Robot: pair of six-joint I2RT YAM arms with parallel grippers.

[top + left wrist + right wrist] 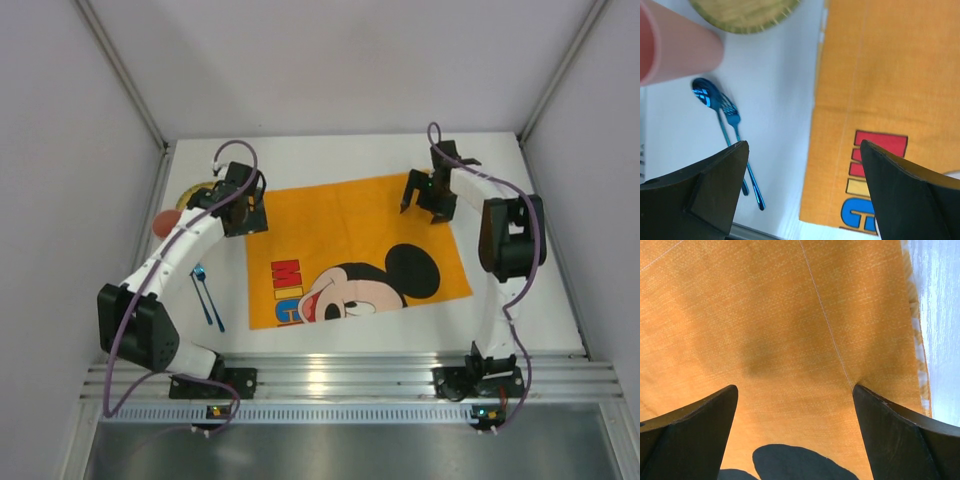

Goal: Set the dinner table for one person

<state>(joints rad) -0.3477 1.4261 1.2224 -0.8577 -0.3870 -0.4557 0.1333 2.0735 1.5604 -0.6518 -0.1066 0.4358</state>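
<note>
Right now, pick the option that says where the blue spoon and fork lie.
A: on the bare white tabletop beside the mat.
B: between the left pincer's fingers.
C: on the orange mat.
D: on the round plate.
A: the blue spoon and blue fork lie side by side on the white tabletop, apart from the orange mat.

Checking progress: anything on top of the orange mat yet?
Nothing visible on the orange mat, just its print. Plate, cup, cutlery sit left of it. Left gripper covers its far-left corner from above.
</note>
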